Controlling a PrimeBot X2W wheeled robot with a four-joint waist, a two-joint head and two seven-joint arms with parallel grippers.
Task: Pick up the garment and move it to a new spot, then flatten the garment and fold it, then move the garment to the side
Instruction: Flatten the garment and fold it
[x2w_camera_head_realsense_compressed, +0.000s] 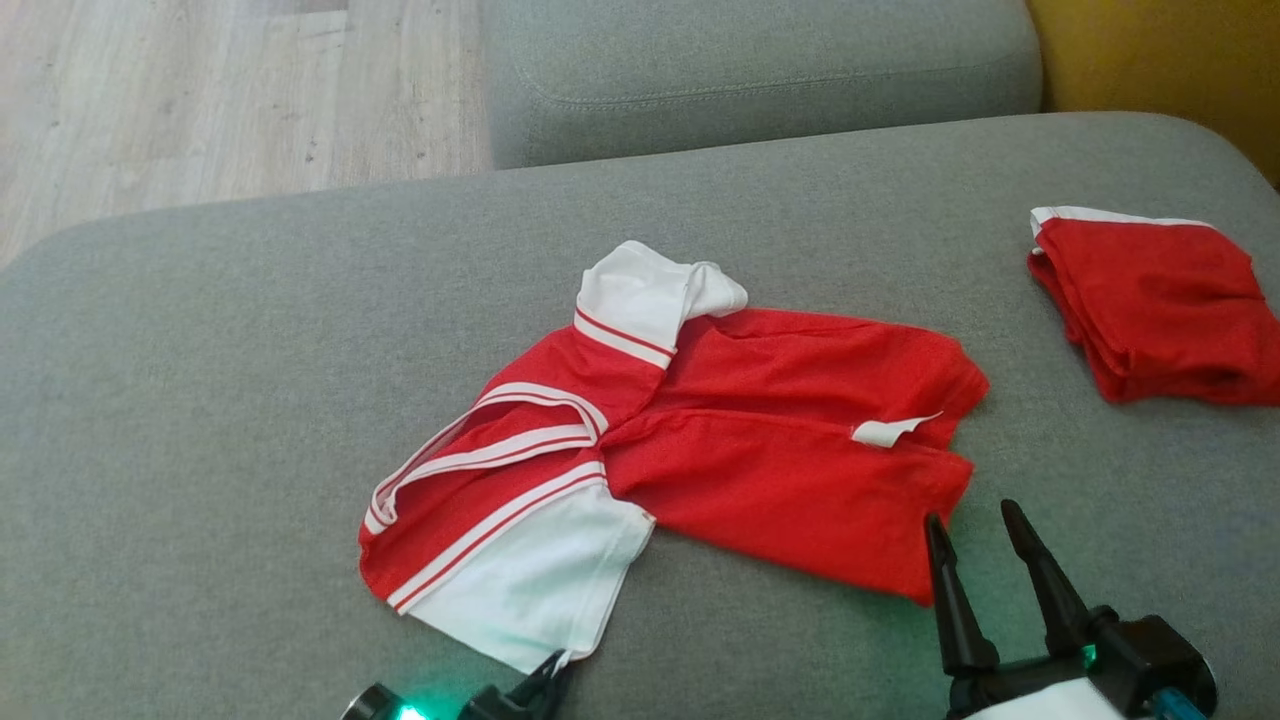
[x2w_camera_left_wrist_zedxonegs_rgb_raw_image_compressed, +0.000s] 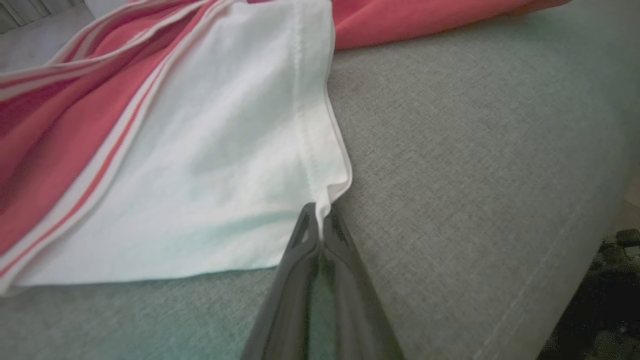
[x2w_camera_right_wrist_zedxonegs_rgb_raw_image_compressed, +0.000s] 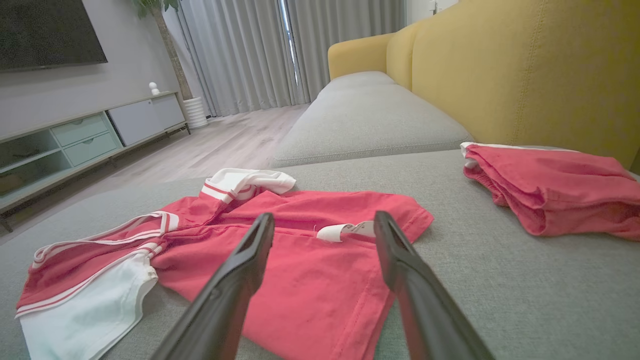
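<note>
The garment (x2w_camera_head_realsense_compressed: 740, 440) is a red shirt with white sleeves and striped trim, lying crumpled on the grey sofa seat (x2w_camera_head_realsense_compressed: 200, 380). My left gripper (x2w_camera_left_wrist_zedxonegs_rgb_raw_image_compressed: 318, 220) is shut on the corner of its white sleeve hem (x2w_camera_left_wrist_zedxonegs_rgb_raw_image_compressed: 330, 192); in the head view that gripper (x2w_camera_head_realsense_compressed: 553, 668) sits at the bottom edge, against the white sleeve (x2w_camera_head_realsense_compressed: 530, 580). My right gripper (x2w_camera_head_realsense_compressed: 975, 530) stands open, its tips just over the red hem nearest me. From the right wrist, its fingers (x2w_camera_right_wrist_zedxonegs_rgb_raw_image_compressed: 250, 260) straddle the shirt (x2w_camera_right_wrist_zedxonegs_rgb_raw_image_compressed: 310, 270) without touching it.
A second red garment (x2w_camera_head_realsense_compressed: 1160, 305) lies folded at the seat's right edge, also seen from the right wrist (x2w_camera_right_wrist_zedxonegs_rgb_raw_image_compressed: 550, 187). A yellow backrest (x2w_camera_right_wrist_zedxonegs_rgb_raw_image_compressed: 525, 70) rises behind it. Another grey cushion (x2w_camera_head_realsense_compressed: 760, 70) adjoins at the back, with wooden floor (x2w_camera_head_realsense_compressed: 200, 90) to the left.
</note>
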